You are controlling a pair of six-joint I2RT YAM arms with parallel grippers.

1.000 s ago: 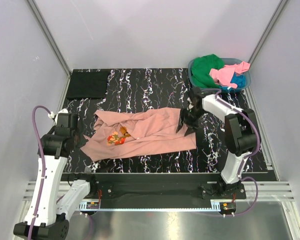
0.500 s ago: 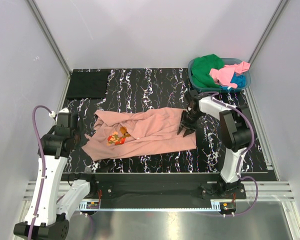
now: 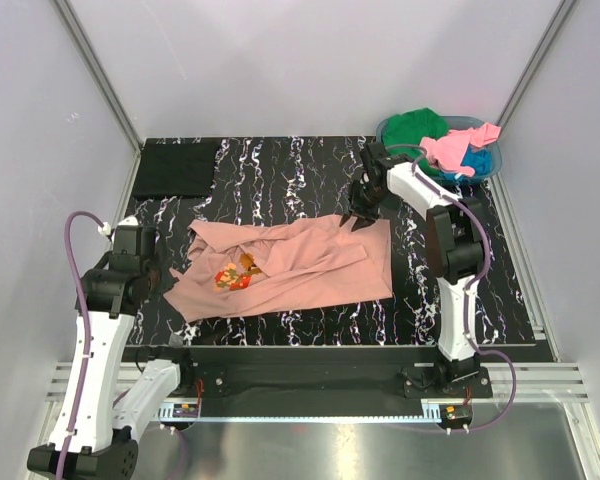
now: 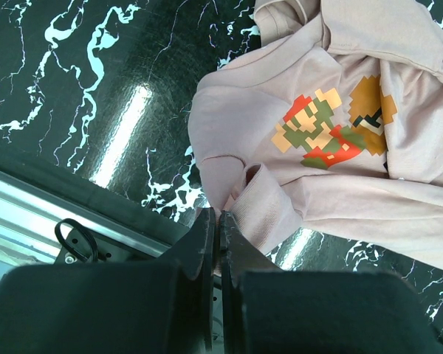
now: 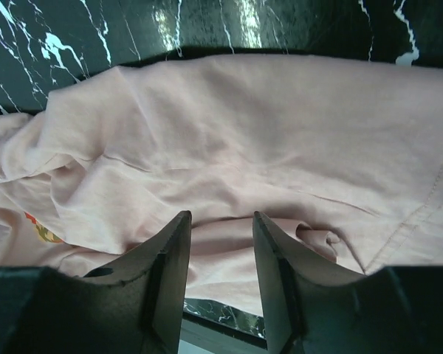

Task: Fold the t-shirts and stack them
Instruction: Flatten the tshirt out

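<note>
The big pink shirt (image 3: 290,265) lies crumpled in the middle of the table (image 3: 280,175), its little picture (image 4: 328,122) facing up. The left jaws are closed at its 9 o'clock edge; I cannot tell if they pinch cloth. The right jaws are open over its 1 o'clock corner. A black shirt (image 3: 175,168) lies folded at 10 o'clock. Green (image 3: 410,135), bright pink (image 3: 450,150) and blue (image 3: 477,160) shirts sit in the basket (image 3: 382,150) at 2 o'clock.

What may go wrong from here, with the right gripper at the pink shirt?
The right gripper is open over the creased salmon-pink shirt; closing here might pinch several layers and spoil the fold. The teal basket stands close beside that arm, so a wide swing may bump it.
</note>
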